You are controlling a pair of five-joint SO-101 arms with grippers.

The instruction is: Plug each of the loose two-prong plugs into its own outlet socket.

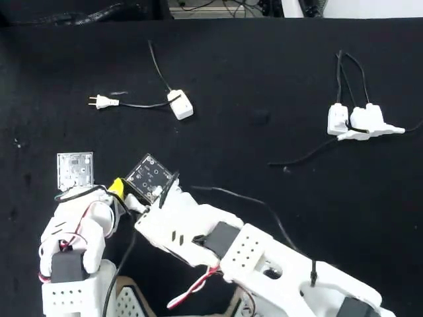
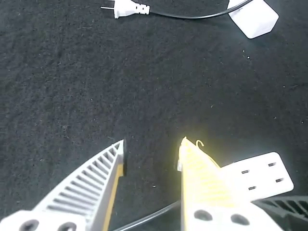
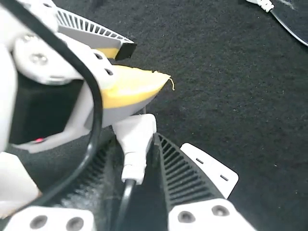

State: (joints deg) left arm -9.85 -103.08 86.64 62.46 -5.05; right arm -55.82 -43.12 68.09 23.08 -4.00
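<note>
My right gripper [image 3: 137,142] is shut on a white two-prong plug [image 3: 136,137] whose black cable runs back between the fingers; its prongs are hidden behind the left arm's yellow fingertip [image 3: 137,86]. My left gripper [image 2: 151,154] stands open just above the mat with nothing between its fingers, right beside the right gripper [image 1: 137,198]. A second loose plug [image 1: 99,101] lies at the far left of the mat, and its cable leads to a white outlet socket [image 1: 180,104]. That same plug [image 2: 126,8] and socket [image 2: 255,17] lie ahead of the left gripper [image 1: 119,188].
At the far right lie white outlet sockets [image 1: 338,119] with plugs and black cables [image 1: 370,120] attached. A black cable [image 1: 251,201] trails over the black mat [image 1: 251,79] toward the right arm. Both arm bases crowd the near edge.
</note>
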